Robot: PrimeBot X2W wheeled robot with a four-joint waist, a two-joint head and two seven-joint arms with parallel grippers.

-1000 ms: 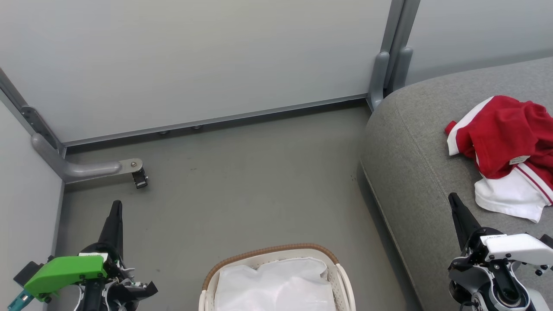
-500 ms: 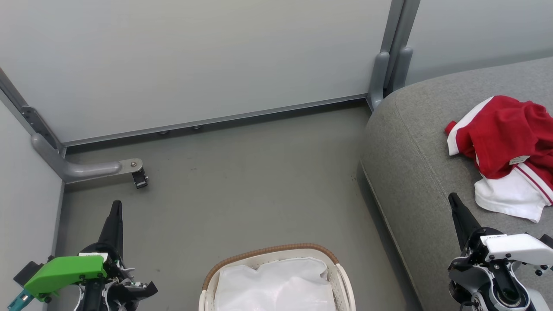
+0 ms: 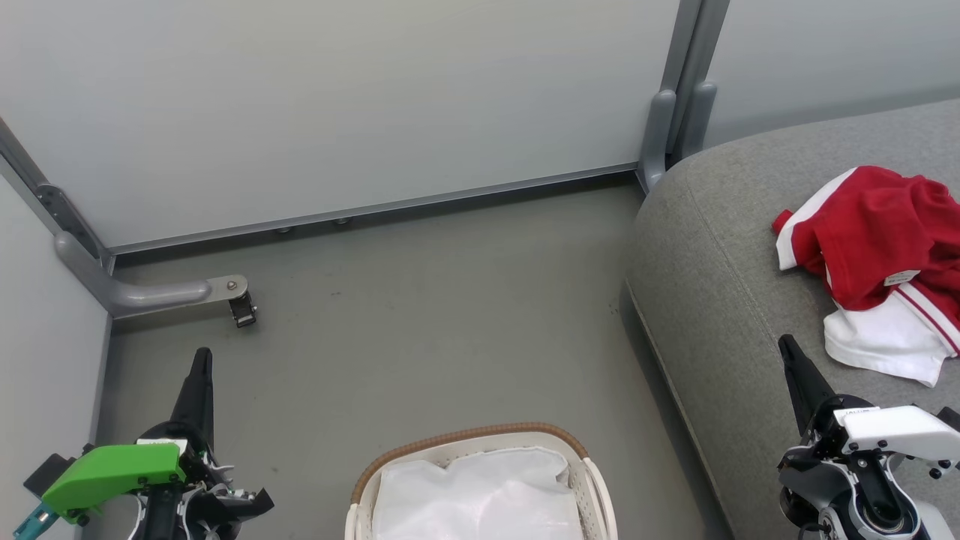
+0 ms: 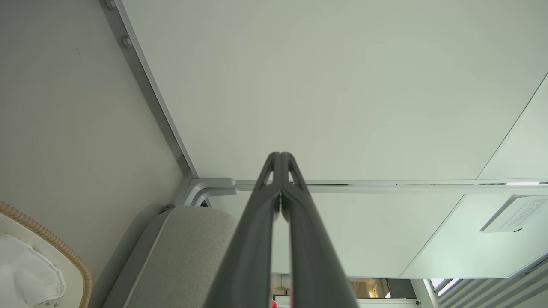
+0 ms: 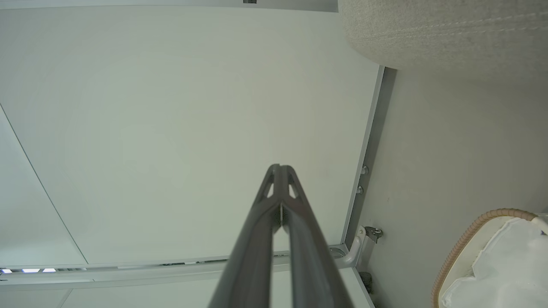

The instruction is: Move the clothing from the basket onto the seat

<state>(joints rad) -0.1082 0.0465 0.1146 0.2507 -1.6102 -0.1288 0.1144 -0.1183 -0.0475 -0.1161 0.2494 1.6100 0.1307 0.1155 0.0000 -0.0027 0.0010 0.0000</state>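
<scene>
– Clothing (image 3: 877, 240) or jaws first?

– Jaws. Both of your pairs are pressed tight together with nothing between them. Your left gripper (image 3: 201, 358) points up the head view at the lower left, over the grey floor (image 3: 420, 330). In the left wrist view, its two dark fingers (image 4: 252, 248) meet at the tip against a pale wall panel (image 4: 342, 85). Your right gripper (image 3: 787, 346) stands at the lower right, its tip in front of the seat (image 3: 712, 300). The right wrist view shows those fingers closed the same way.

– And around them?

– The basket (image 3: 465, 435) sits on the floor between your two grippers, cut off by the bottom edge of the head view. You can see its brown woven rim, and what shows inside is a crumpled white liner (image 3: 480, 495). A grey metal foot (image 3: 150, 294) of the partition rests on the floor beyond your left gripper.

– So where is the clothing?

– On the seat, to your right. It is a rumpled red heap with white bands and a white panel, running off the right edge of the head view. It lies beyond your right gripper's tip, not touching it, and well apart from the basket.
</scene>
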